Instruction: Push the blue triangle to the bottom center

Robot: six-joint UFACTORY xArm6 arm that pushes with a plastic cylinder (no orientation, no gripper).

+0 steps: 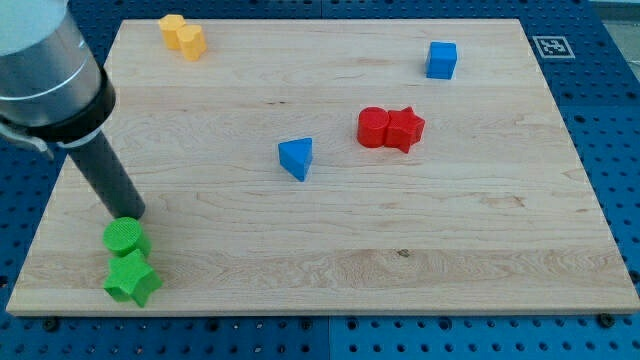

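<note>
The blue triangle (296,158) lies near the middle of the wooden board (330,250), a little left of centre. My tip (133,214) is at the view's lower left, touching or just above the green cylinder (125,238). It is far to the left of the blue triangle and lower in the view. The dark rod runs up to the grey arm at the view's top left.
A green star (132,279) sits just below the green cylinder. A red cylinder (373,127) and red star (405,128) touch each other right of the triangle. A blue cube (441,60) is at the upper right. Two yellow blocks (182,36) sit at the top left.
</note>
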